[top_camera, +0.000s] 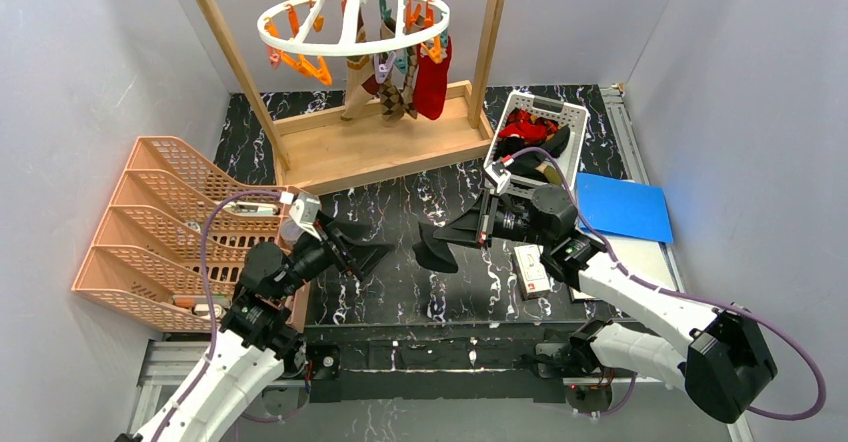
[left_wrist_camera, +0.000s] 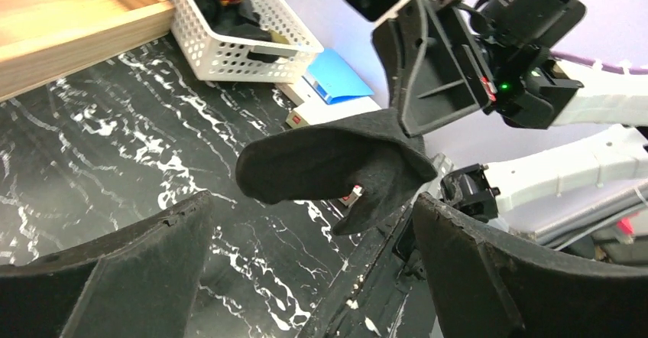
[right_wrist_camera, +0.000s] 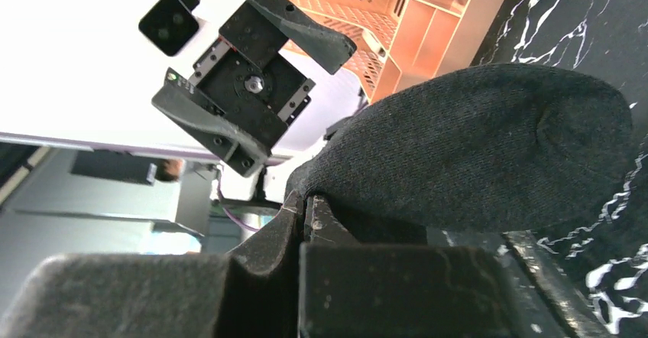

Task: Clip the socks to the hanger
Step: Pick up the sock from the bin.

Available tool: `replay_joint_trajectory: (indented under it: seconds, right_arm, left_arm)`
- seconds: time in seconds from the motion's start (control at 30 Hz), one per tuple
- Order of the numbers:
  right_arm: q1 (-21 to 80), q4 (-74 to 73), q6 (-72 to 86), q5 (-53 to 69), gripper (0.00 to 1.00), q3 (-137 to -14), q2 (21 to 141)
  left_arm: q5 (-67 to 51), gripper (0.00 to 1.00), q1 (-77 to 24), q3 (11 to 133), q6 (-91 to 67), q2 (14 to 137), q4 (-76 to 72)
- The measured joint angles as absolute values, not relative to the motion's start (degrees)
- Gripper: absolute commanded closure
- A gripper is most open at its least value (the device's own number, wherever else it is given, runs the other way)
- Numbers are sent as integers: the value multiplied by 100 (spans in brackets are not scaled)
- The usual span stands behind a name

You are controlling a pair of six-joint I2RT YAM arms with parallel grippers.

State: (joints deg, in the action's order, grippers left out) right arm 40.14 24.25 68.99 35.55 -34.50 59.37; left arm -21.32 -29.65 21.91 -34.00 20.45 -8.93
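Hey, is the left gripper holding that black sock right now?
No, the left gripper stands open and empty, while the black sock hangs pinched in the shut right gripper.

Black sock (right_wrist_camera: 474, 147): gripped end hidden inside right jaws. Wooden frame (top_camera: 380, 152): top cut off.

Black sock (top_camera: 433, 250) hangs midair; other socks (top_camera: 430, 82) hang clipped on white hanger (top_camera: 350, 22).

Overhead view looks down on the black sock (top_camera: 434, 250); both wrist views face it closely from opposite sides.
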Motion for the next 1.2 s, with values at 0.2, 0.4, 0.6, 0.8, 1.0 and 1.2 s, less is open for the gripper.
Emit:
replay_joint_trajectory:
  seconds: [0.2, 0.4, 0.6, 0.8, 1.0, 1.2]
  right_arm:
    - [4014, 3068, 8097, 3046, 99, -3085, 5907]
    - [4016, 3380, 8720, 2609, 99, -2943, 5843]
    - [4016, 3815, 9013, 2329, 99, -2936, 5944]
    - [4071, 4062, 9148, 2222, 99, -2954, 6359]
    - [4209, 4156, 9185, 2217, 99, -2993, 6530]
    - [4217, 4213, 9201, 2182, 99, -3061, 6469]
  left_arm:
    - [-2818, 6, -2976, 2193, -3015, 2875, -1737]
    - [-3385, 7, -3022, 2193, -3100, 3450, -2436]
    - [-3712, 7, -3146, 2231, -3518, 3977, -2954]
    - [-3841, 7, -3175, 2235, -3885, 4213, -3380]
    - [-3800, 9, -3175, 2235, -3896, 4244, -3548]
    - [-3481, 9, -3179, 2235, -3642, 4060, -3107]
